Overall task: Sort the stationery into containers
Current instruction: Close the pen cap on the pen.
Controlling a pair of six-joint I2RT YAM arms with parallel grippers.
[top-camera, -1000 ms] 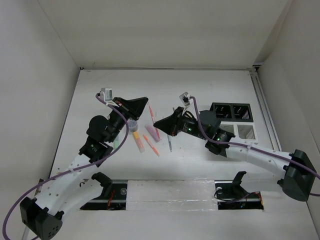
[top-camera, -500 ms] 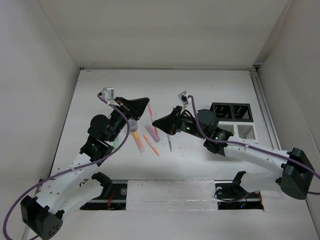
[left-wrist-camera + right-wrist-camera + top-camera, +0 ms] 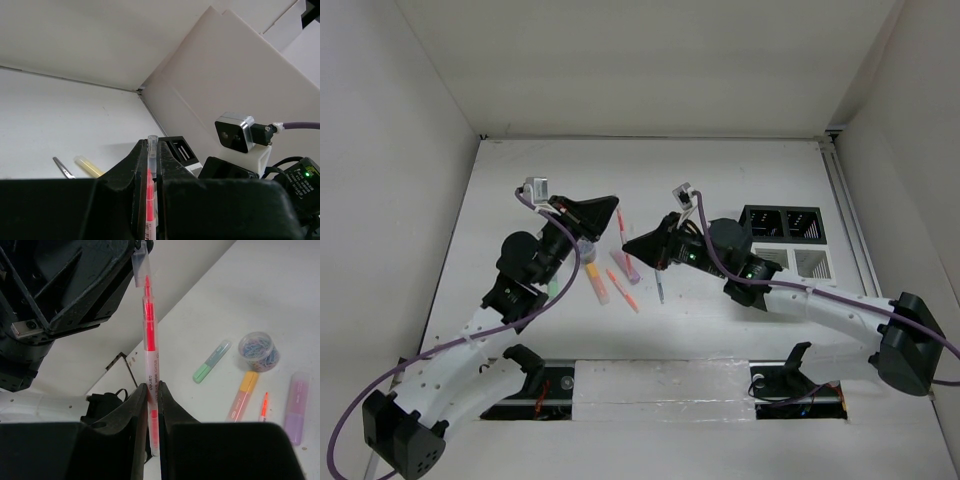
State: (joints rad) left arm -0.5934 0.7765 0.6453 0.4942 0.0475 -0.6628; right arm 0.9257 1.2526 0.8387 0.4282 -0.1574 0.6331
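As the two arms meet just to the 9 o'clock side of the centre of the table (image 3: pixel 740 170), we see them sharing one red highlighter (image 3: pixel 621 228). The left arm (image 3: pixel 470 340) climbs from its base at the 7 o'clock corner, folds at the elbow and levels its wrist toward 3 o'clock. The left gripper (image 3: pixel 612 205) is clamped on the highlighter's clear cap (image 3: pixel 152 141), its black fingers pressed tight against both sides. The right arm (image 3: pixel 830 305) stretches long and low from the 4 o'clock corner, forearm running toward 10 o'clock. The right gripper (image 3: pixel 628 243) is closed on the white barrel lower down, its jaws kept apart only by the barrel itself.

From above, we read the highlighter's long axis as close to the 12-to-6 line, cap end toward 12 and barrel end toward 6, leaning slightly. It appears to hang clear of the tabletop between the two grippers. In the right wrist view it stands upright in frame, its red tip pointing up into the cap.

Toward 6 and 7 o'clock of it, the purple marker (image 3: pixel 625 264), orange marker (image 3: pixel 623 290), yellow marker (image 3: pixel 597 283) and green marker (image 3: pixel 212 361) lie loose on the table. A clear tub of paper clips (image 3: pixel 258 351) sits among them. The blue pen (image 3: pixel 660 288) lies near 5 o'clock. The desk organizer (image 3: pixel 785 240) stands well apart at 3 o'clock, its black compartments on the 12 o'clock side of its white part.
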